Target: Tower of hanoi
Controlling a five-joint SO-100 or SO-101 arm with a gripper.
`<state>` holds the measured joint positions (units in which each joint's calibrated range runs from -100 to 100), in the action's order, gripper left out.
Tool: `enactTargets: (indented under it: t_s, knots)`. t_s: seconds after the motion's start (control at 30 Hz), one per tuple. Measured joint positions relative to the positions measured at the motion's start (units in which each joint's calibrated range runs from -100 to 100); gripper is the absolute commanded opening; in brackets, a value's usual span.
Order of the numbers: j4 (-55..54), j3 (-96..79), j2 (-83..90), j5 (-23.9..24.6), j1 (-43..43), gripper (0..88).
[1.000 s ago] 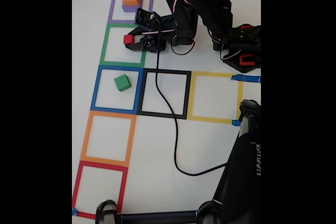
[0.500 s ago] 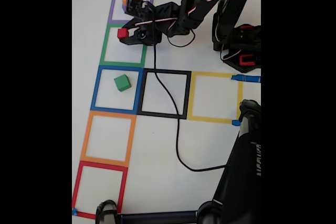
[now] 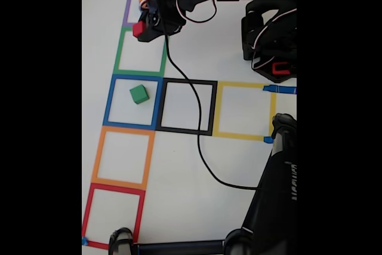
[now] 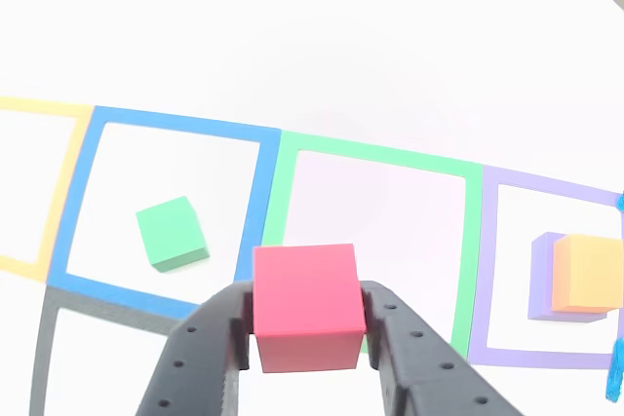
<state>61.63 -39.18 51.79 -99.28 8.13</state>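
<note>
My gripper (image 3: 139,30) (image 4: 307,323) is shut on the red cube (image 3: 138,28) (image 4: 306,305) and holds it above the table, over the border of the green and purple squares in the fixed view. The green cube (image 3: 139,94) (image 4: 172,232) lies inside the blue square. In the other view the orange cube (image 4: 588,272) sits on the purple cube (image 4: 542,276) inside the purple square at the right; in the fixed view my arm hides that stack.
Taped squares run down the table in the fixed view: green (image 3: 122,49), blue (image 3: 110,101), orange (image 3: 98,154), red (image 3: 88,213), with black (image 3: 213,108) and yellow (image 3: 271,114) to the right. A black cable (image 3: 200,147) crosses the black square. A dark stand (image 3: 277,195) fills the lower right.
The arm has lifted and swung toward the top of the fixed view, carrying the red cube from the green square's top edge toward the purple square. The orange and purple stack is now covered.
</note>
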Motion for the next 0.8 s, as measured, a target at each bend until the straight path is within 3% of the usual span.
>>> enactTargets:
  t_s: [0.2, 0.47, 0.63, 0.8]
  knots:
    - [19.1, 19.7, 0.4, 3.4, 4.3, 1.4]
    - [33.1, 35.8, 1.2, 5.8, 10.2, 1.4]
    - [34.6, 33.8, 5.7, 5.8, 12.6, 1.4]
    - [24.7, 16.1, 13.3, 1.4, 13.9, 1.4]
